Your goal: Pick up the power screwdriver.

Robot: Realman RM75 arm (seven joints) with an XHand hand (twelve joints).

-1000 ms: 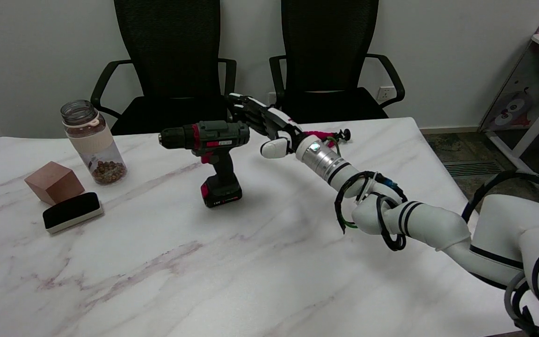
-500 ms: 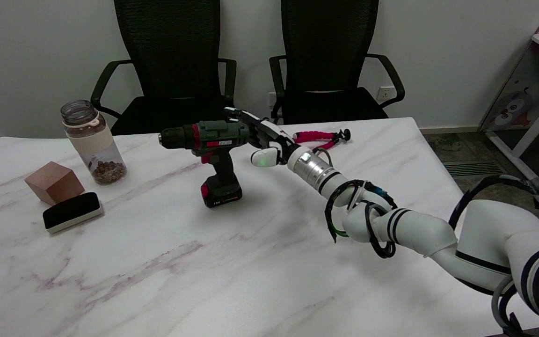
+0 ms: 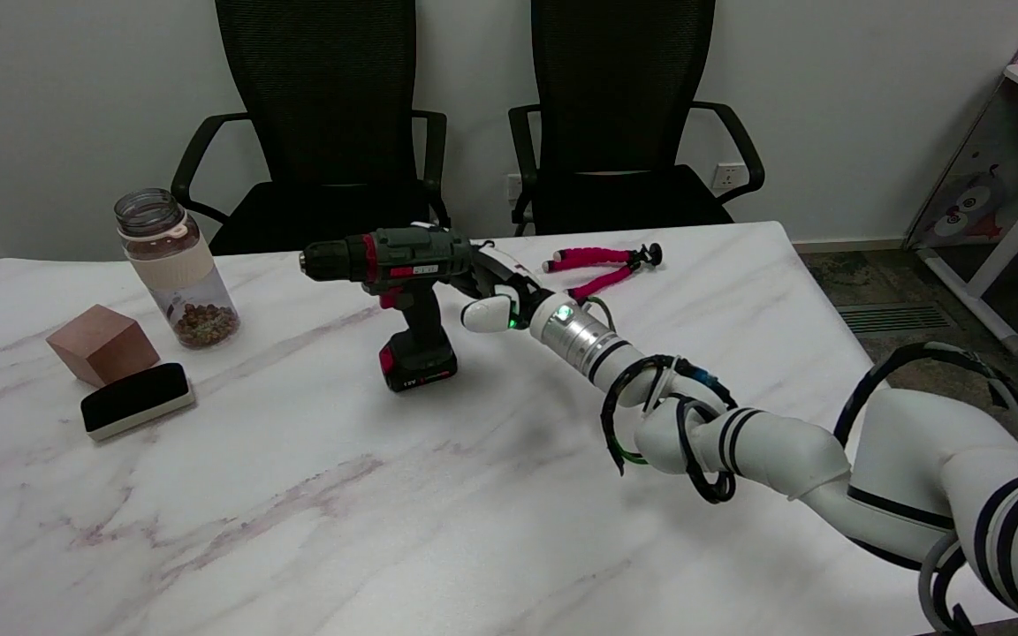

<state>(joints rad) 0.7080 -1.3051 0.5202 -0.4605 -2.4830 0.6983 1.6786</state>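
Altogether, five loose things lay on the marble table point(image 3: 315, 530), one of each kind, with two black office chairs point(image 3: 332, 106) behind its far edge. One power screwdriver point(image 3: 398, 296) stood upright on its battery base near the table's middle. Left of the screwdriver were one clear bottle point(image 3: 175, 267) holding brown beads, one reddish-brown cube point(image 3: 102, 343) and one black-topped eraser block point(image 3: 138, 399), the cube and block just beside each other. Right of the screwdriver lay one small tripod point(image 3: 602, 263) with pink flexible legs.

The screwdriver had a dark green motor housing, a black chuck pointing left, a red collar behind the chuck, a black handle and a red-and-black battery pack at the foot.

One right hand point(image 3: 496, 287) sat at the rear end of the screwdriver's housing, its dark fingers point(image 3: 478, 265) against or just behind that end and its white thumb below. The fingers were not closed on the tool; the base rested on the table.
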